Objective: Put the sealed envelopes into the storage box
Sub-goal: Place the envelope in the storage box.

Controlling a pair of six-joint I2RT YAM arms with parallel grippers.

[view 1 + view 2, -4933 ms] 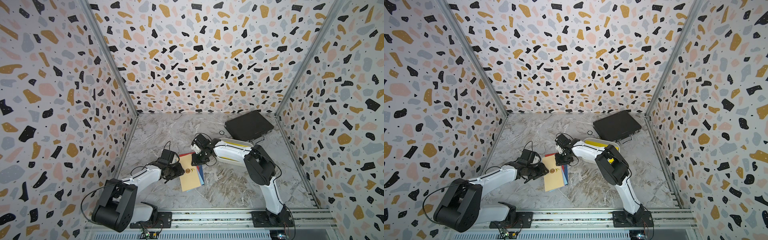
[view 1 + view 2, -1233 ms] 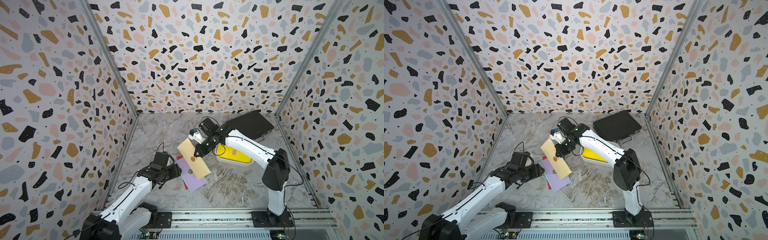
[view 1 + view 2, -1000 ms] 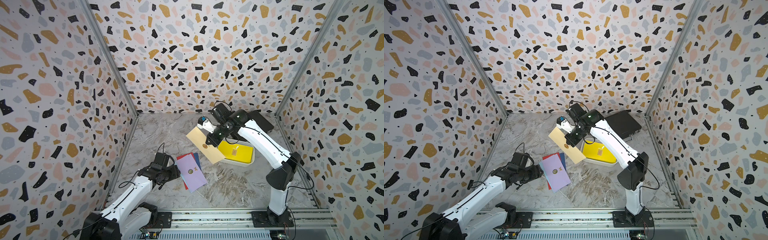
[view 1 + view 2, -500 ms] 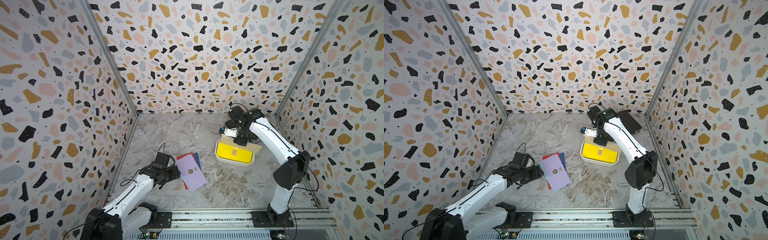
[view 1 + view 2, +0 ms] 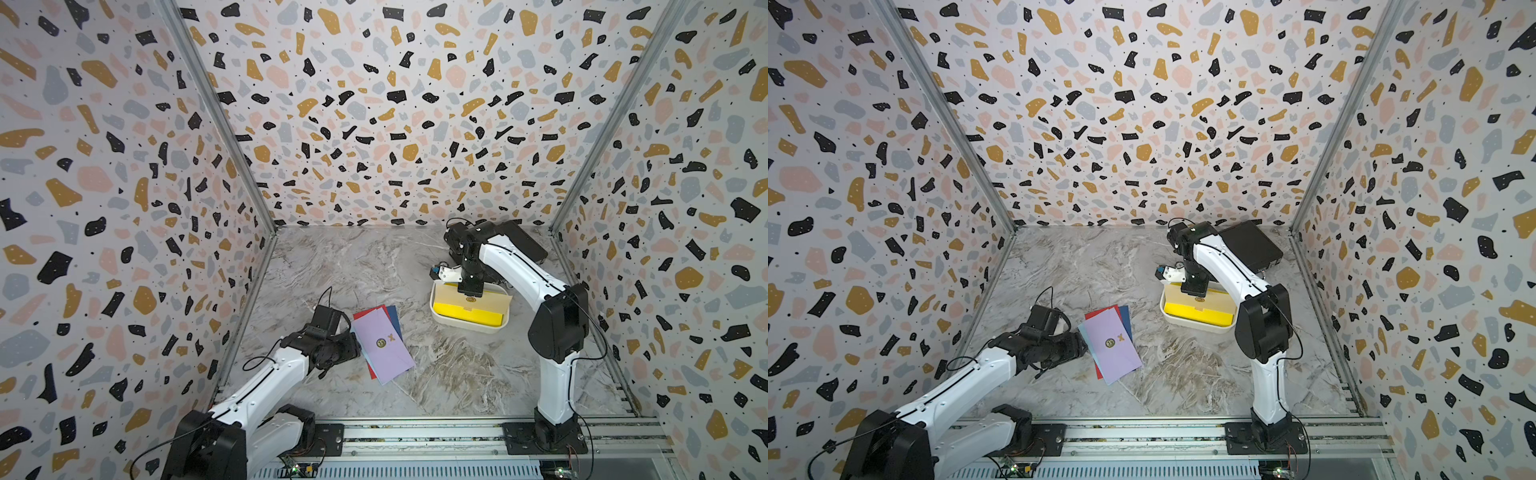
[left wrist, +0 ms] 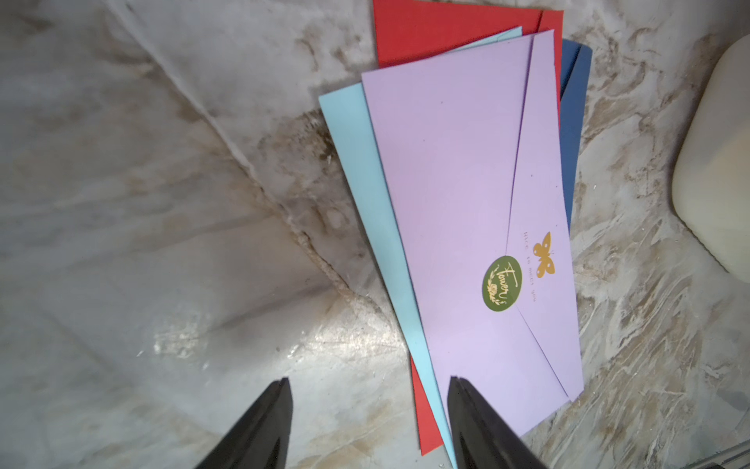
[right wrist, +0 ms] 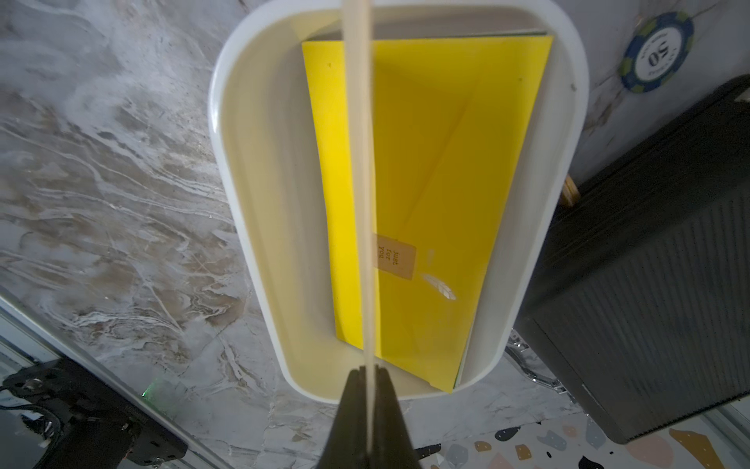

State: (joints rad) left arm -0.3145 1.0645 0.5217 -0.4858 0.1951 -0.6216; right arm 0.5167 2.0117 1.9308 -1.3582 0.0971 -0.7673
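Hanging over the white glossy rounded-rectangle plastic tub (image 5: 465,326), a flat cream paper envelope (image 5: 494,300) is pinched at its upper edge by the right hand (image 5: 470,291), whose black fingers (image 7: 353,406) are pressed tight on the paper. In the right wrist view this envelope is reduced to a thin pale line, seen edge-on along the length of the tub. In both top views its broad matte face is shown instead, with a small round seal (image 5: 471,299) just under the fingers. Whether its lower edge touches anything cannot be told. A bright yellow paper envelope (image 7: 438,162) is laid flat inside the tub, and its small kraft label (image 7: 395,256), printed "just for you", is legible only from the wrist. A black ribbed flat case (image 7: 649,264) is set just beside the tub on the grey marbled table (image 5: 374,266), with a blue-and-green round chip (image 7: 657,50) near it.

Well apart from the tub, a fanned pile is spread on the table: a lilac paper envelope (image 6: 466,182) on top, over a light blue envelope (image 6: 357,142), a red envelope (image 6: 446,24) and a navy envelope (image 6: 572,122). A round green sticker (image 6: 502,284) and a gold butterfly (image 6: 544,255) are seen clearly only in the left wrist view. The left hand (image 6: 367,383) is held with its tapered fingers (image 6: 479,422) apart and nothing between them, at the pile's edge; contact cannot be judged.
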